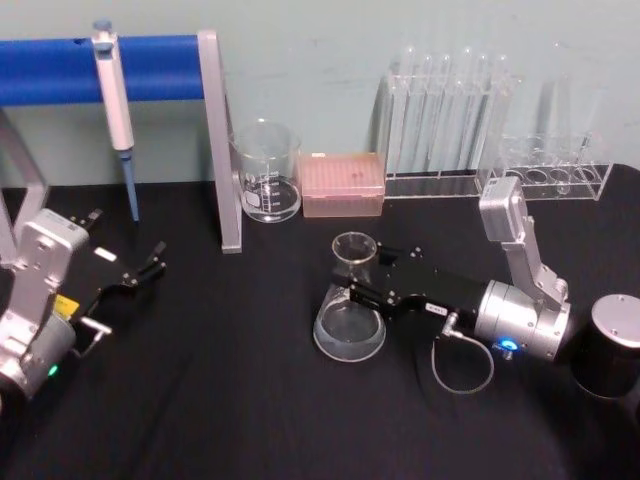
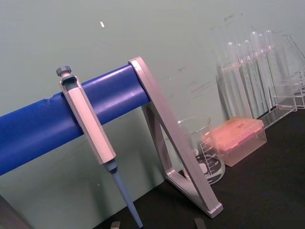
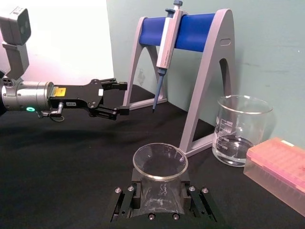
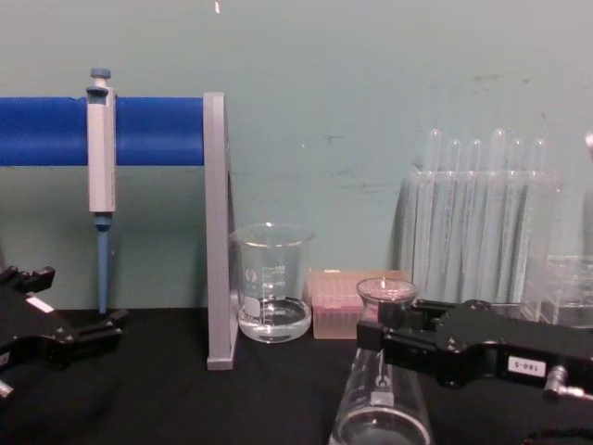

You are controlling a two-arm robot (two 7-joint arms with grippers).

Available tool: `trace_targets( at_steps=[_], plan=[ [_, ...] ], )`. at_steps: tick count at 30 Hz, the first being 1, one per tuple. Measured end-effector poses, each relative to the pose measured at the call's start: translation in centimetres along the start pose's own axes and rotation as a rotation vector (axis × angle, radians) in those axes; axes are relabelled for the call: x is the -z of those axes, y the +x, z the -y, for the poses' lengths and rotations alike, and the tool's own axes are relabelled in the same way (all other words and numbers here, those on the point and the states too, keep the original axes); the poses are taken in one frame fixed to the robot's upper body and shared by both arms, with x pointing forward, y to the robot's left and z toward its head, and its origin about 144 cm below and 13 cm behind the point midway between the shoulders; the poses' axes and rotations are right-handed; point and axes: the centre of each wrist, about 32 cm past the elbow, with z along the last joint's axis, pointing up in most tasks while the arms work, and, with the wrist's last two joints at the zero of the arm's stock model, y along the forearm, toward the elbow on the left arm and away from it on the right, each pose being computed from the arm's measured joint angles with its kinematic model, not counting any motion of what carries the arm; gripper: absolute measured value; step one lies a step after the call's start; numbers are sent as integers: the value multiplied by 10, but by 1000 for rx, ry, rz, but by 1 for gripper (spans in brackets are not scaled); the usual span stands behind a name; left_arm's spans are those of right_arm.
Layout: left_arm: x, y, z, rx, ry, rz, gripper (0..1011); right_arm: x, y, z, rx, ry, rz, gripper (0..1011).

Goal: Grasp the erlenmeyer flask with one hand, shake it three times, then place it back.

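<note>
**Right gripper clamped on the flask's neck; flask standing on the table**

Head view: a black table (image 1: 230, 420) runs back to a pale green wall (image 1: 320, 70); the flask (image 1: 348, 335) stands upright near the middle, base on the cloth; the right gripper (image 1: 353, 288) reaches in from the flask's 3 o'clock, low and nearly level, jaws pressed on the neck below the rim; a beaker (image 1: 268, 180) sits at the flask's 11 o'clock and a pink tip box (image 1: 342, 186) at 12, both by the wall and well apart from it; tubes (image 1: 450, 110) stand in a clear rack at 1 o'clock; a pipette (image 1: 114, 90) hangs on a blue-barred stand (image 1: 218, 140) at 10 o'clock; the left gripper (image 1: 150, 262) lies at 9 o'clock, far from the flask, fingers spread, holding nothing.

Left wrist view: pipette (image 2: 88, 126), stand (image 2: 176, 152), beaker (image 2: 205, 157), tip box (image 2: 238, 138) and tubes (image 2: 252, 71) line up before the wall.

Right wrist view: the flask's (image 3: 159, 164) neck sits between the right gripper's (image 3: 159, 191) jaws, glass touched on both sides, rim open above them; beyond, the left gripper (image 3: 114, 98) hangs level over the table, fingers apart.

Chest view: the right gripper (image 4: 384, 334) comes in from the right edge, clasping the neck just under the rim; the flask's (image 4: 380, 413) cone widens below it; the beaker (image 4: 271, 283) stands beyond at 10 o'clock; the left gripper (image 4: 83, 336) sits low at the left edge.
</note>
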Motion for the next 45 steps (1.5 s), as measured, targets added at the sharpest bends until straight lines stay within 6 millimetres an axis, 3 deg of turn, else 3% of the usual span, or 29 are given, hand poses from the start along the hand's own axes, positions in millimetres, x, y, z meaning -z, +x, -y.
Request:
trace_targets(
  at_steps=[36,45],
  plan=[
    [0,0,0,0,0,0,1001,0,0,0,0,1,0,451],
    [0,0,0,0,0,0,1001,0,0,0,0,2,1,724]
  ],
)
